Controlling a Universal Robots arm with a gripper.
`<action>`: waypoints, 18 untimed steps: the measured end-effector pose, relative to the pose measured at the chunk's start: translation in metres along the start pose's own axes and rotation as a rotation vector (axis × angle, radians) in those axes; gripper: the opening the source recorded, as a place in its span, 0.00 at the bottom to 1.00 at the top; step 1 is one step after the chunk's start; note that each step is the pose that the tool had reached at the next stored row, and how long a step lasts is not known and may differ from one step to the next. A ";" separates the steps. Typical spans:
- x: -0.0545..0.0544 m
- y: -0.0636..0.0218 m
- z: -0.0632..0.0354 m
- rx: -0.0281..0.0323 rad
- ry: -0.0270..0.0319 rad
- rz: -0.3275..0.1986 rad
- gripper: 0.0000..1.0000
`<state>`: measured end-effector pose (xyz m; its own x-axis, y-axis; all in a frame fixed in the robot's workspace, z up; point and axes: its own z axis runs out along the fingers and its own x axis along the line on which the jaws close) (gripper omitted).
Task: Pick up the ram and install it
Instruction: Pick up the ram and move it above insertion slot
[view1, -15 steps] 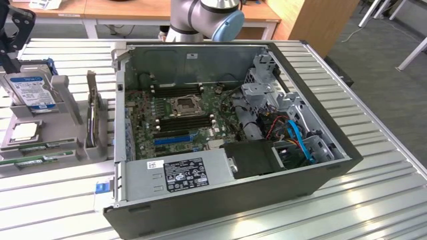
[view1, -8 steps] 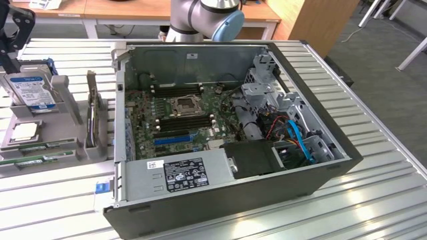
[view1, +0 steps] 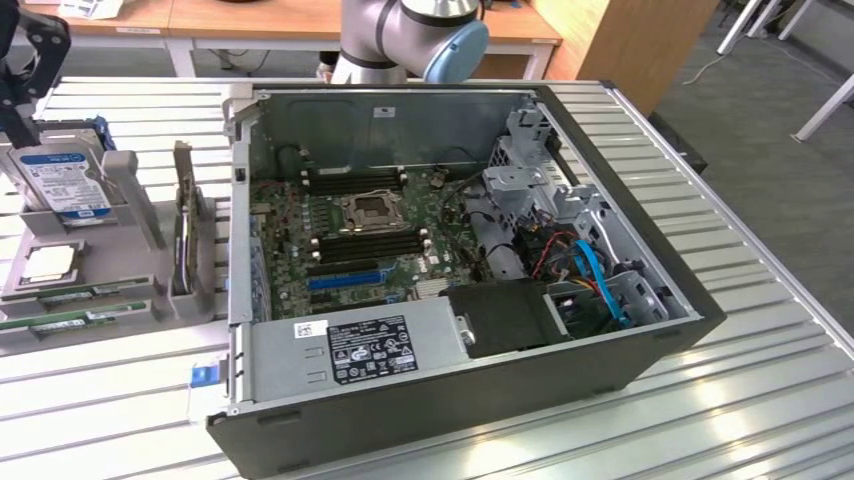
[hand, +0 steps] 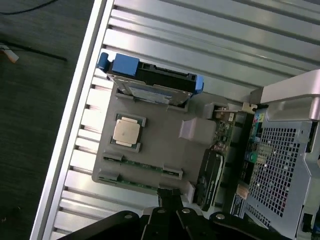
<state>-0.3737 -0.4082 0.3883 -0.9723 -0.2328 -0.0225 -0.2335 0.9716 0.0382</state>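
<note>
Slatted metal worktop (view1: 747, 400), office floor and wooden desks behind. An open PC case (view1: 441, 420) lies on its side mid-worktop with the motherboard (view1: 300, 270) facing up. A grey parts tray (hand: 165, 145) sits on the exterior view's left, just beside the case.

Tray contents, from my wrist feed: a hard drive (hand: 150, 82) in a blue-tabbed caddy stands on edge at one end, a CPU chip (hand: 125, 131) lies flat in its pocket, and a dark expansion card (view1: 187, 225) stands upright on the side nearest the case.

The ram (hand: 142, 165) stands on its long edge in the tray's clips beyond the CPU chip. A second green stick (hand: 130, 182) stands parallel, just beside it. Both look seated in their holders, neither lifted.

The tool (hand: 169, 192) hangs above the tray's edge, near the end of the two sticks but apart from them. Its fingers are clenched together with nothing between them.

Progress, as I judge it: the very start. Pickup is not done and the ram is untouched. The long black memory slots (view1: 367, 245) beside the processor socket look unfilled from here, though I can't be certain at this angle. All of the task is left, both the grasp and the seating in the board.
</note>
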 end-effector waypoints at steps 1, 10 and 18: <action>0.000 0.0000 0.0000 -0.0001 0.0006 -0.015 0.10; 0.000 0.0000 0.0003 -0.0022 0.0057 -0.143 0.10; 0.000 0.0000 0.0005 -0.0037 0.0103 -0.257 0.10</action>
<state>-0.3737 -0.4082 0.3878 -0.8812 -0.4722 -0.0217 -0.4727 0.8805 0.0362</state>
